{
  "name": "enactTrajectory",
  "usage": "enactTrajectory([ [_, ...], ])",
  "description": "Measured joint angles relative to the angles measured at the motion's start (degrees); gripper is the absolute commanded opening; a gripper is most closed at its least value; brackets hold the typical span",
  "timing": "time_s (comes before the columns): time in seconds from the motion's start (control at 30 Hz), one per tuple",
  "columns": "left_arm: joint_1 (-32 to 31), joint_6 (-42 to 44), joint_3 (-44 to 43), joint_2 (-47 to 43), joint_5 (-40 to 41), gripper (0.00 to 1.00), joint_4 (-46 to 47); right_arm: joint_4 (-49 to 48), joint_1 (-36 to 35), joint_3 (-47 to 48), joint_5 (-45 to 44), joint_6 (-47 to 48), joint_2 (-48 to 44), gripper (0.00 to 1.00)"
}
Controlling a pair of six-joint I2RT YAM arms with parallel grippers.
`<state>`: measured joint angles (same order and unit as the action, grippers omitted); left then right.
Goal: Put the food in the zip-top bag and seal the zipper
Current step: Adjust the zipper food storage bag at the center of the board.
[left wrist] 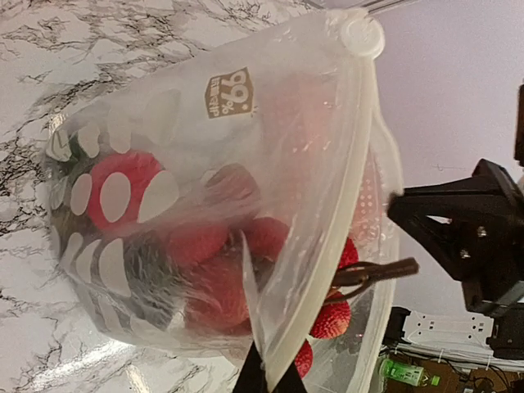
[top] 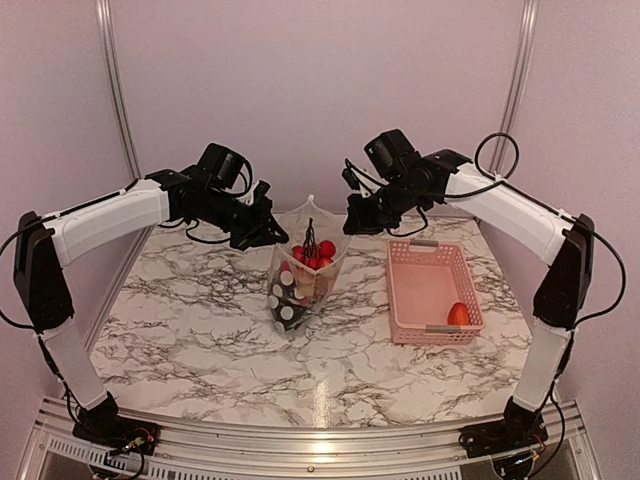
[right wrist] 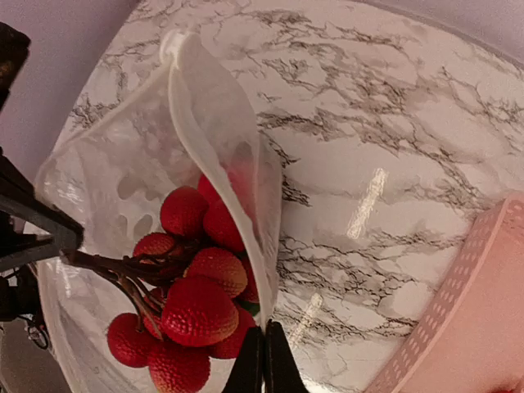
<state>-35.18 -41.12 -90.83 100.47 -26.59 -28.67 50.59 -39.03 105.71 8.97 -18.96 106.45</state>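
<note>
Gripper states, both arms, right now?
Left gripper: closed, pinching the zip-top bag at its mouth edge.
Right gripper: closed, pinching the bag's mouth edge too.

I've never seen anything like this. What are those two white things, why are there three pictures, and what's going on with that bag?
They are two robot arms, left arm and right arm, bolted at the edge of a marble table. The wide picture looks down from above; the other two come from cameras on each wrist. The left gripper and right gripper each pinch one side of the mouth of a clear dotted bag holding red toy fruit. Beside it lies a pink basket with one orange-red piece inside.
</note>
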Motion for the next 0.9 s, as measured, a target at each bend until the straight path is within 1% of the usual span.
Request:
enactTrajectory([
  [0.07,0.0,-0.2,0.0,-0.2,0.1,0.0,0.0,-0.6,-0.8,4.9,1.1,-0.8,-0.6,0.0],
  [0.1,0.0,-0.3,0.0,-0.3,0.1,0.0,0.0,-1.6,-1.1,5.4,1.5,-1.0,-1.6,0.0],
  [0.23,0.0,-0.7,-0.1,-1.5,1.2,0.0,0.2,-3.7,-1.7,0.6,3.2,-1.5,-5.2,0.0],
  [0.37,0.0,-0.2,-0.3,-1.6,1.5,0.0,-0.3,-4.1,-1.9,-5.0,3.7,-1.9,-4.2,0.0],
  [0.6,0.0,0.0,-0.3,-1.4,1.3,0.0,-0.7,-4.1,-2.0,-4.7,3.6,-2.1,-3.3,0.0],
  [0.63,0.0,0.0,-0.3,-1.4,1.2,0.0,-0.7,-4.3,-2.0,-4.6,3.6,-2.1,-3.3,0.06],
  [0.67,0.0,0.0,-0.3,-1.4,1.1,0.0,-0.7,-4.2,-2.0,-4.5,3.6,-2.1,-3.3,0.15],
  [0.77,0.0,0.0,-0.3,-1.4,1.0,0.0,-0.7,-4.2,-2.0,-3.1,3.4,-2.2,-3.3,0.31],
  [0.83,0.0,0.0,-0.3,-1.4,1.0,0.0,-0.7,-4.2,-2.0,-1.7,3.1,-2.3,-3.3,0.38],
  [0.9,0.0,0.0,-0.3,-1.4,1.0,0.0,-0.8,-4.3,-1.9,-0.5,2.8,-2.4,-3.4,0.41],
])
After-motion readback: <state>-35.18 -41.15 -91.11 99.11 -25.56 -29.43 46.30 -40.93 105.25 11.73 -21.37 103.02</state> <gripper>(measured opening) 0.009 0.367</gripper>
